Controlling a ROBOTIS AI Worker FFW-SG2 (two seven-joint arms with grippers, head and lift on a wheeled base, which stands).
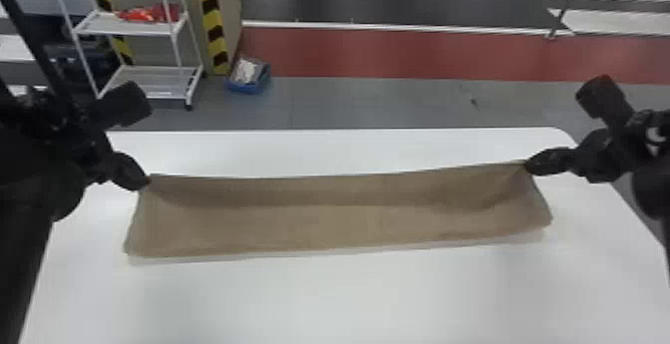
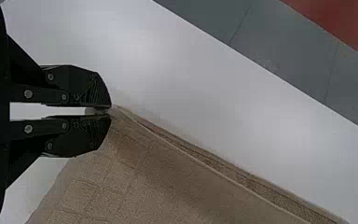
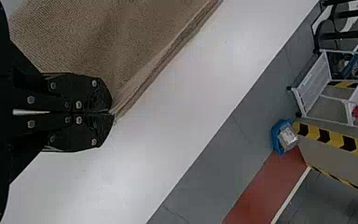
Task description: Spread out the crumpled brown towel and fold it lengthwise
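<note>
In the head view my left gripper (image 1: 145, 181) is at the far left corner of the brown towel (image 1: 319, 223), and my right gripper (image 1: 529, 166) is at its far right corner. The towel stretches as a long, narrow band between them, its far edge fairly straight and its near part sloping down toward the tabletop. In the left wrist view, the left gripper (image 2: 109, 111) is shut on a corner of the towel (image 2: 168, 177). The right wrist view has the right gripper (image 3: 113, 113) closed on the other corner of the towel (image 3: 88, 42), where layered edges meet.
The white table (image 1: 349, 298) extends in front of the towel and behind it. Beyond its far edge, a white shelf rack (image 1: 154, 83) and a blue bin (image 1: 248, 85) stand on the floor.
</note>
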